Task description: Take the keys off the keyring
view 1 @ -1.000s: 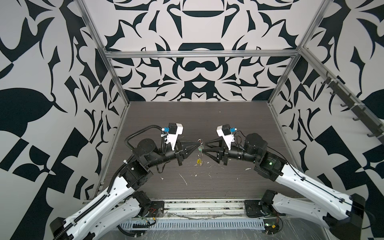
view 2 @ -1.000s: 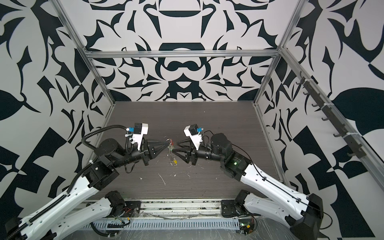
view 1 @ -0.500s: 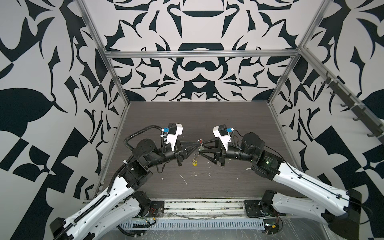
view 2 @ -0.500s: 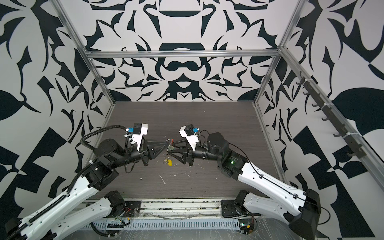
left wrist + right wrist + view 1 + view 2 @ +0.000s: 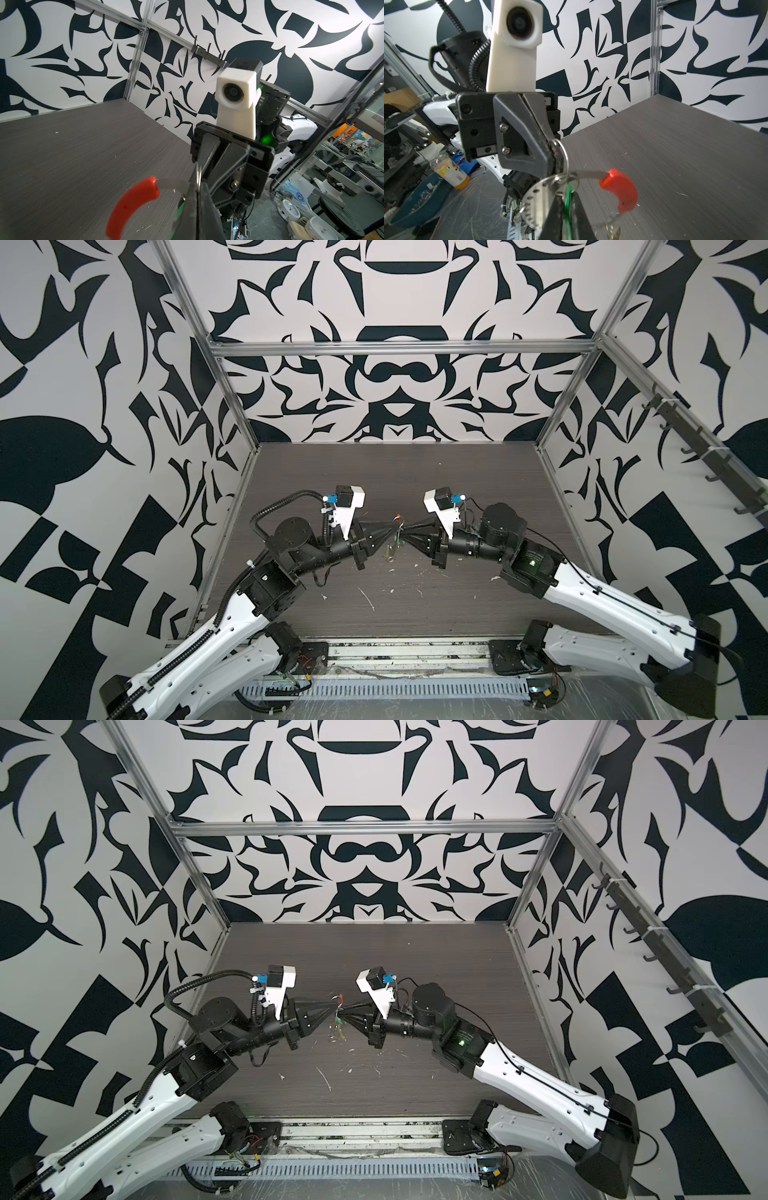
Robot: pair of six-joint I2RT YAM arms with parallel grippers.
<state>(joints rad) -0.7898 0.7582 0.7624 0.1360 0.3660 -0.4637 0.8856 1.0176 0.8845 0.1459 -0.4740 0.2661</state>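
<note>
A: What was seen around the work, and was anything in the way?

B: A dark wood-grain tabletop [image 5: 374, 481] was shown, strewn with small white scraps [image 5: 368, 599] and closed in by black-and-white patterned walls [image 5: 395, 398]. A plastic bottle of orange liquid [image 5: 450, 169] was seen beyond the table's edge, well apart. In the right wrist view, part of the large flat grey metal hoop dotted with holes [image 5: 536, 197] was covered by that arm's own dark fingers [image 5: 555, 220].

A: How were the grippers found?

B: The left gripper [image 5: 395, 527] was found pressed together, with a thin round wire ring [image 5: 564, 153] pinched at its tips. The right gripper [image 5: 407, 534] was found closed as well, tip to tip with the left. The edge of the oblong green plastic tag [image 5: 568, 199] was caught between its fingers.

A: Where was the hoop placed?

B: It was held up between the two tips, over the middle of the table. The curved red plastic strip [image 5: 620, 190] was carried on a grey band beside the hoop, and the yellow plastic tag [image 5: 390, 552] was hung lowest. That tag hung clear of the tabletop.
</note>
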